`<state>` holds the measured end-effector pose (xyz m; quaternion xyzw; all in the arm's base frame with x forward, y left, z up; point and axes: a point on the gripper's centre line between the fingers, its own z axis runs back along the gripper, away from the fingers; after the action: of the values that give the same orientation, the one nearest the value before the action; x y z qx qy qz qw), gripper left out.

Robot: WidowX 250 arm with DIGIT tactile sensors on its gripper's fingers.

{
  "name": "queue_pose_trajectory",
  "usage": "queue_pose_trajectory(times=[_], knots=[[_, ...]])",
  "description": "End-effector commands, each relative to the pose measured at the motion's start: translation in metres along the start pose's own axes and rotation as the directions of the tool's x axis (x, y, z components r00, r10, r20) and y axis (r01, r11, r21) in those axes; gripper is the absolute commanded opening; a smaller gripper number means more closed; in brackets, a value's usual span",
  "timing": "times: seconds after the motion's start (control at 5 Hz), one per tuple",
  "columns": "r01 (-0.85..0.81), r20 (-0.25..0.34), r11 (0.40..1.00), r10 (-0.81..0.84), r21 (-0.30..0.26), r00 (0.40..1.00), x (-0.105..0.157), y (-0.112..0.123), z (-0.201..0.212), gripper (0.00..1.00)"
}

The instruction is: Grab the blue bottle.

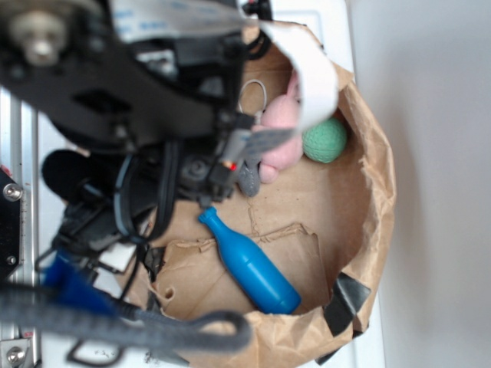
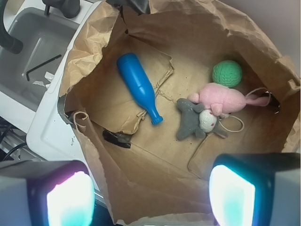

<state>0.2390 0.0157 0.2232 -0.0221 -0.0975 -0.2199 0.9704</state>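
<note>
The blue bottle [image 1: 252,264] [image 2: 138,87] lies on its side on the floor of a brown paper bag [image 2: 155,150], neck pointing to one side of the plush toys. In the wrist view my gripper [image 2: 150,197] is open, its two glowing pads [image 2: 68,200] far apart at the bottom of the frame, with only paper between them. It hangs well above the bag, offset from the bottle. In the exterior view the arm [image 1: 115,84] fills the upper left and hides the fingers.
A pink plush [image 2: 221,99] and a grey plush [image 2: 190,123] lie together beside a green knitted ball [image 2: 227,73]. The bag's crumpled walls [image 1: 376,192] rise all round. A white tray [image 2: 47,117] and grey basin [image 2: 33,52] sit left of the bag.
</note>
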Motion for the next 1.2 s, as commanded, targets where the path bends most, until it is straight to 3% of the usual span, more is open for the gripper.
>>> queue_pose_trajectory(times=[0.0,0.4,0.6,0.8,1.0], knots=[[-0.028,-0.003,0.995,0.028,0.096,1.0,0.007,-0.001,-0.038,1.0],[-0.091,0.007,0.967,0.092,0.239,0.996,0.023,0.01,-0.097,1.0],[0.035,0.011,0.974,-0.039,0.224,0.999,0.034,-0.024,-0.104,1.0],[0.06,0.071,0.973,-0.078,0.222,0.994,0.049,-0.039,-0.107,1.0],[0.078,0.065,0.978,-0.092,0.195,0.994,0.068,-0.049,-0.115,1.0]])
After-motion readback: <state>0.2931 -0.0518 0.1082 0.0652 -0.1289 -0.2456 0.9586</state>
